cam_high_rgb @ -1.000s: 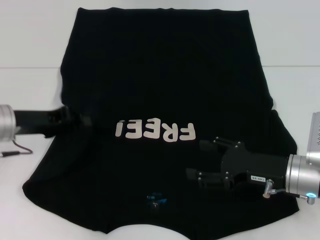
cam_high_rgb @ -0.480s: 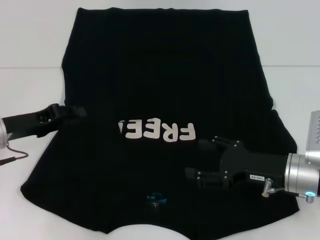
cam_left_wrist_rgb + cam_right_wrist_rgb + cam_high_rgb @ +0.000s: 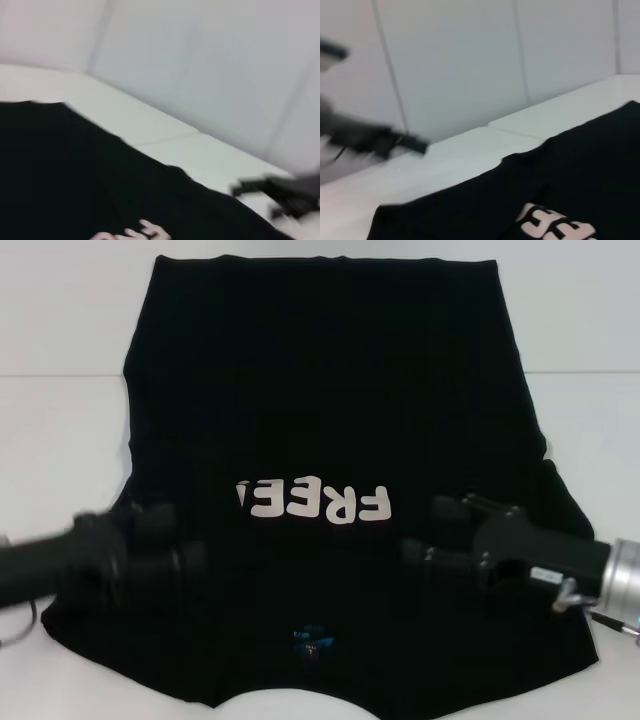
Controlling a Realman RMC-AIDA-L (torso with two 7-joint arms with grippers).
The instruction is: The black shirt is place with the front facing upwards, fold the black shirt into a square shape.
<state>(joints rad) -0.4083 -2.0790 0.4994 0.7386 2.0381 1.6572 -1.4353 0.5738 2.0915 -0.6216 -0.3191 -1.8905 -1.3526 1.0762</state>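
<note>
Hovering over the shirt (image 3: 330,390), left gripper (image 3: 185,545) and right gripper (image 3: 430,530) both show spread jaws.

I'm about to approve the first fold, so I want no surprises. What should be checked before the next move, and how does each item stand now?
1. Shirt front up: ok, the lettering shows.
2. Shirt flat: mostly ok; near edges look slightly uneven.
3. Left gripper placed: ok, over the shirt's left side, below the lettering.
4. Right gripper placed: ok, over the shirt's right side, beside the lettering.
5. Either gripper pinching fabric: no; both are open above the cloth.
6. Table free around the shirt: ok as far as the head view shows.
</note>
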